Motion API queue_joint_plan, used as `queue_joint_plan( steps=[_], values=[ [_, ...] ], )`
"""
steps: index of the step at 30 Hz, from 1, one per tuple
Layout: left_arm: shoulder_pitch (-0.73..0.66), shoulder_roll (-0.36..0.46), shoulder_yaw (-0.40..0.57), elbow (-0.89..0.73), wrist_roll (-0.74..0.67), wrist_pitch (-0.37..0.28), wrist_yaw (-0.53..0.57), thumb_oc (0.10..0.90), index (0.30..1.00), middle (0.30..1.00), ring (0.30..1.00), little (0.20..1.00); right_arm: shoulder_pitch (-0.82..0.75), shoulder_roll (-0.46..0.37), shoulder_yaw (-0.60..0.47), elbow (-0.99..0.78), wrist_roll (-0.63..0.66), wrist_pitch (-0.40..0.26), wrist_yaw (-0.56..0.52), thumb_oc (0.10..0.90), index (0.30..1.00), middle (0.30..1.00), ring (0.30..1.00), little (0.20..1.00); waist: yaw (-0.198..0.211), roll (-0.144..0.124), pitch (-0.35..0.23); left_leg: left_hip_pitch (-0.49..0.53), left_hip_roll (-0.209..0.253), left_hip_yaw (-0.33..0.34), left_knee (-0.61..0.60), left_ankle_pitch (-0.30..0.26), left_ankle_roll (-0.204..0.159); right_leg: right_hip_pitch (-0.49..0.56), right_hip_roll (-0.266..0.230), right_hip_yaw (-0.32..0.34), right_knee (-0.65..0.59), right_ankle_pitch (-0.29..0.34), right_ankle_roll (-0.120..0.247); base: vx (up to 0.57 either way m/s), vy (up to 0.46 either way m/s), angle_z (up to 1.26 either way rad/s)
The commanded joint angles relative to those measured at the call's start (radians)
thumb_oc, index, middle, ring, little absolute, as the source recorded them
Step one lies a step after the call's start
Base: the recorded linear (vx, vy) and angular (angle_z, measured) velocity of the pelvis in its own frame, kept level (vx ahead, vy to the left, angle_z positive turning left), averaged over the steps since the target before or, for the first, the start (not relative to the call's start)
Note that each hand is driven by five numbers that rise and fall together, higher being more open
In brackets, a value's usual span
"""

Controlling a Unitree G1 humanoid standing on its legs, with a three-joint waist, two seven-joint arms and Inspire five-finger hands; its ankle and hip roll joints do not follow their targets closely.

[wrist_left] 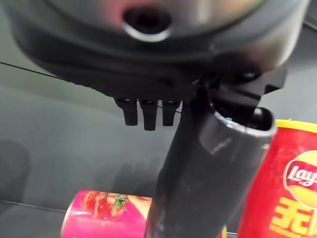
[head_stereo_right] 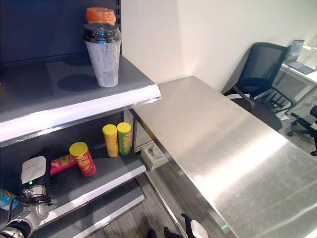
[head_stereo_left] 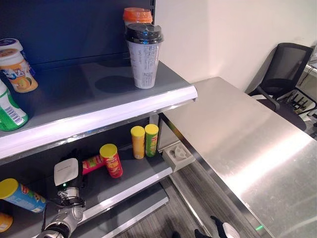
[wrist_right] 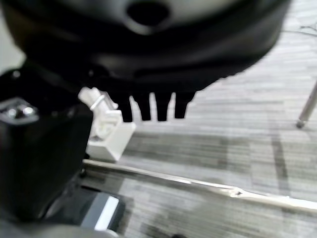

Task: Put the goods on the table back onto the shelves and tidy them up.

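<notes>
Reaching into the lower shelf (head_stereo_left: 143, 181), the left hand (wrist_left: 198, 163) shows short dark fingertips (wrist_left: 148, 113) in a straight row and a thumb standing out beside them; nothing is clasped, and the hand hangs loose between two cans. Item one: a pink can (head_stereo_left: 93, 162) lying on its side on the lower shelf, just beside the thumb in the left wrist view. Item two: a red can with a yellow lid (head_stereo_left: 112, 159), upright but tilted, close by the pink can; whether they touch cannot be told. Item three: a yellow can (head_stereo_left: 138, 142) and a green can (head_stereo_left: 151, 139), both upright, side by side further along the same shelf. Item four: a blue can with a yellow lid (head_stereo_left: 21, 195), standing at the shelf's left end. Upper shelf (head_stereo_left: 99, 116): a tall white cup with a black lid (head_stereo_left: 143, 55), an orange-lidded cup (head_stereo_left: 137, 14) behind it, and bottles (head_stereo_left: 15, 64) at the left edge. Steel table (head_stereo_left: 247, 148): bare surface beside the shelves, with a black office chair (head_stereo_left: 285, 67) at its far end. Right hand (wrist_right: 148, 59): fingertips in a straight row, holding nothing, above grey floor (wrist_right: 237, 144) with a white block (wrist_right: 106, 131) on it.
</notes>
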Motion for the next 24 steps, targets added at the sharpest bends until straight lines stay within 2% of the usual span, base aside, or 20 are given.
queue_joint_plan(
  steps=[1,6,9,12,19,24],
  values=[
    [-0.169,0.131,0.054,0.056,0.03,-0.002,0.027,0.8,0.9,0.9,0.9,0.9,-0.003,0.0,0.01,-0.063,0.027,-0.024,-0.006,0.8,0.9,0.9,0.9,0.9,0.001,-0.052,0.025,0.002,-0.002,-0.026,0.004,-0.057,-0.007,-0.025,-0.092,-0.011,0.01,0.067,0.115,0.02,0.081,-0.05],
    [-0.196,0.163,0.055,0.08,0.026,0.0,0.018,0.8,0.9,0.9,0.9,0.9,-0.004,-0.006,0.005,-0.078,0.036,-0.028,0.004,0.8,0.9,0.9,0.9,0.9,0.0,-0.06,0.038,0.003,-0.012,-0.017,0.004,-0.062,0.002,-0.038,-0.098,0.002,0.014,0.075,0.121,0.01,0.057,-0.06],
    [-0.229,0.195,0.047,0.091,0.023,0.004,0.014,0.8,0.9,0.9,0.9,0.9,-0.02,-0.013,0.007,-0.106,0.051,-0.032,0.006,0.8,0.9,0.9,0.9,0.9,-0.003,-0.069,0.071,-0.004,-0.03,-0.006,0.004,-0.069,0.017,-0.068,-0.105,0.031,0.02,0.088,0.128,-0.03,0.096,-0.15],
    [-0.241,0.198,0.046,0.098,0.017,0.003,0.015,0.8,0.9,0.9,0.9,0.9,-0.025,-0.013,0.008,-0.109,0.054,-0.033,0.006,0.8,0.9,0.9,0.9,0.9,-0.002,-0.072,0.079,-0.006,-0.034,-0.002,0.004,-0.068,0.02,-0.075,-0.107,0.036,0.024,0.091,0.129,-0.03,0.054,-0.22],
    [-0.302,0.202,0.031,0.122,-0.025,-0.005,0.017,0.8,0.9,0.9,0.9,0.9,-0.069,-0.012,0.017,-0.129,0.078,-0.031,-0.001,0.8,0.9,0.9,0.9,0.9,-0.006,-0.097,0.142,-0.037,-0.063,0.016,0.012,-0.067,0.04,-0.138,-0.125,0.074,0.055,0.123,0.133,-0.05,0.074,-0.16],
    [-0.375,0.21,0.001,0.148,-0.06,-0.013,0.019,0.8,0.9,0.9,0.9,0.9,-0.109,-0.028,0.031,-0.158,0.098,-0.041,-0.012,0.8,0.9,0.9,0.9,0.9,-0.016,-0.122,0.213,-0.131,-0.062,0.016,0.103,-0.089,0.049,-0.211,-0.137,0.094,0.081,0.151,0.133,-0.1,0.046,-0.13]
  ],
)
